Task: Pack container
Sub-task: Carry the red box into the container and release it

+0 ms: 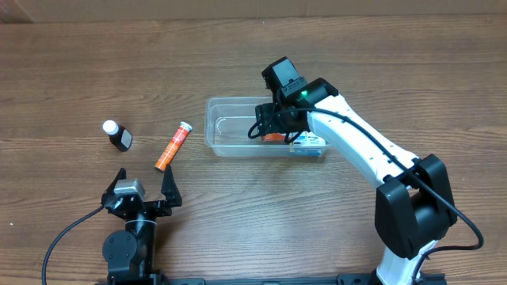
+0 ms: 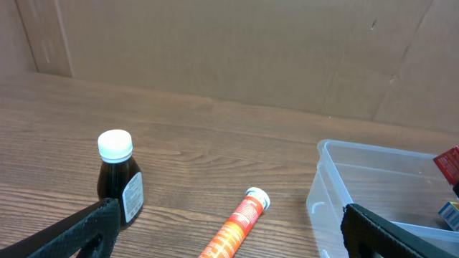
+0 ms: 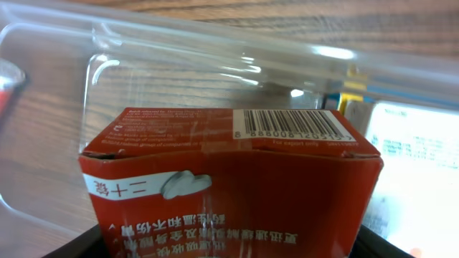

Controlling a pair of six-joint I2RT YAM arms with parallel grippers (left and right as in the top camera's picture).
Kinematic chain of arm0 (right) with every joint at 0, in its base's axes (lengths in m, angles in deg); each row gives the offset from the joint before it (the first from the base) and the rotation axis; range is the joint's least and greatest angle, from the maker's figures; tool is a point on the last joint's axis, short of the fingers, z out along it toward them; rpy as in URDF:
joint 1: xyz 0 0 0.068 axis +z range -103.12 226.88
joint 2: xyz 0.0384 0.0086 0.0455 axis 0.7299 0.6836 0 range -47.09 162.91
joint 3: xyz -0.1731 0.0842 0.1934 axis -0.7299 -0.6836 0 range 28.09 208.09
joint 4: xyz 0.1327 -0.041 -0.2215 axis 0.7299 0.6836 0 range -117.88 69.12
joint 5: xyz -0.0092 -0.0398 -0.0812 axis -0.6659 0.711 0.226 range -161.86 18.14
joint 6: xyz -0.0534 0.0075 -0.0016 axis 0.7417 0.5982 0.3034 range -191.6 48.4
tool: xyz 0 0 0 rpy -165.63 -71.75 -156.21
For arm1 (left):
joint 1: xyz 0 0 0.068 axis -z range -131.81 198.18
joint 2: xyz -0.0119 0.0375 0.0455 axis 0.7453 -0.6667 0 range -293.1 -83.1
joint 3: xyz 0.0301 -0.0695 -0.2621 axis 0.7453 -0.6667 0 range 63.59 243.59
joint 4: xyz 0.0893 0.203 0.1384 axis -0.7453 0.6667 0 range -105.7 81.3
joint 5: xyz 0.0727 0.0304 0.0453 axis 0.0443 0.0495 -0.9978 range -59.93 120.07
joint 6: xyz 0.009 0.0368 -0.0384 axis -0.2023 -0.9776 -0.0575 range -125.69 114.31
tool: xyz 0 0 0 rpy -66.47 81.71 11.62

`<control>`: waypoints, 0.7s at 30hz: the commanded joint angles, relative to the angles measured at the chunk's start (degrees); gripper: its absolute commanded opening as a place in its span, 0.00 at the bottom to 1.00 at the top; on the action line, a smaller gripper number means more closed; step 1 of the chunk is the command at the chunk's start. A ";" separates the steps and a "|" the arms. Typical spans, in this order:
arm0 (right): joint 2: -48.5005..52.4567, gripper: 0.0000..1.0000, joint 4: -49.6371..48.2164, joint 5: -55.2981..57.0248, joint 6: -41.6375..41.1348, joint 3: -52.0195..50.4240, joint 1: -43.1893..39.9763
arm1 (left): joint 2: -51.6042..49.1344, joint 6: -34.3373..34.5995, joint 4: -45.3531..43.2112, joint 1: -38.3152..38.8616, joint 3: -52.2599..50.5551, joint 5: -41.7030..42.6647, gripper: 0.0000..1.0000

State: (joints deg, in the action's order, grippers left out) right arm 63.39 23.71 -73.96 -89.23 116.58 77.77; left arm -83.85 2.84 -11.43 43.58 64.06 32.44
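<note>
While the right gripper (image 1: 273,128) clamps a red box (image 3: 229,179), the container (image 1: 230,127) lies directly beneath it.
The clear tub sits mid-table, the box within its walls beside a blue-white pack (image 1: 309,144). The left gripper (image 1: 145,188), spread wide, rests well apart, near a dark bottle (image 1: 119,136) and an orange tube (image 1: 173,146).

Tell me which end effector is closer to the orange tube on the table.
Left. The left end effector sits open just short of the orange tube; the right end effector is farther off, over the container, gripping a red box.
</note>
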 commanded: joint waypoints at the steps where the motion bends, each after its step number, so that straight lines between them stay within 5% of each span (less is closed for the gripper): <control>1: 0.09 0.73 -0.31 1.05 16.44 -0.15 0.26 | 0.46 -1.05 -0.02 -0.26 -0.20 0.02 1.00; 11: 0.09 0.81 -0.48 2.12 41.86 -0.15 0.28 | 0.46 -1.07 -0.04 -0.26 -0.20 0.02 1.00; 16: 0.09 0.81 -0.92 1.68 42.71 -0.15 0.70 | 0.46 -1.07 -0.04 -0.26 -0.20 0.02 1.00; 21: 0.09 0.81 -1.68 -5.22 34.23 0.02 3.45 | 0.46 -1.05 -0.04 -0.26 -0.20 0.02 1.00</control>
State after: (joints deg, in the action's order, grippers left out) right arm 63.39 22.55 -73.53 -50.50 116.58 79.24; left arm -83.85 2.84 -11.43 43.58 64.06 32.44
